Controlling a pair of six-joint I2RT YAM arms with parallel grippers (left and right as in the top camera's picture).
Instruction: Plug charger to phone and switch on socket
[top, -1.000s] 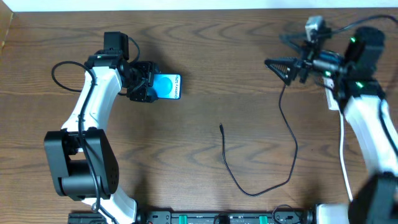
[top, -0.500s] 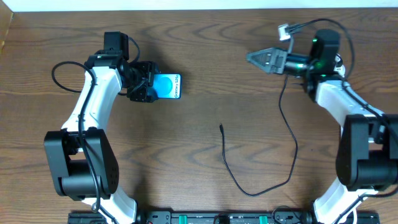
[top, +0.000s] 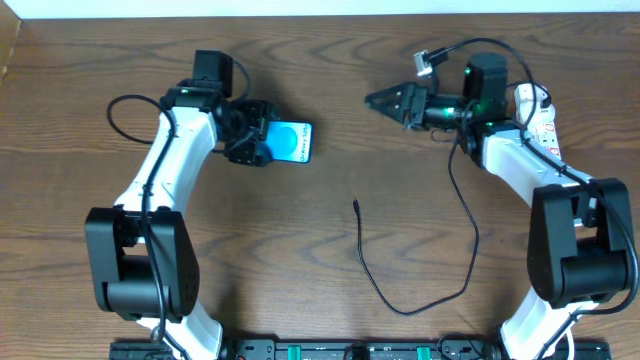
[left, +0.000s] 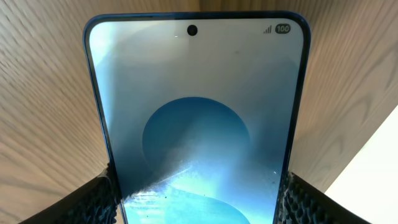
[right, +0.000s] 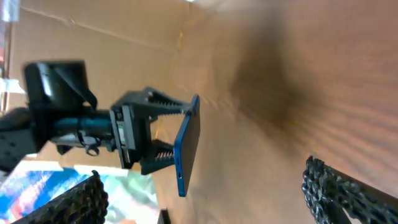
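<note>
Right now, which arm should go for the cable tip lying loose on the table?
Neither yet. The right gripper is open and empty, but it is going for the free end of the phone. The left gripper is clamped on the phone and cannot take anything else.

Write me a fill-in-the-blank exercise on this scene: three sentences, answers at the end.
1. The phone is clamped in the gripper of the ____ arm.
2. The right gripper is open and holds ____.
3. The battery badge on the phone's screen reads ____.

Missing words: left; nothing; 100
</note>
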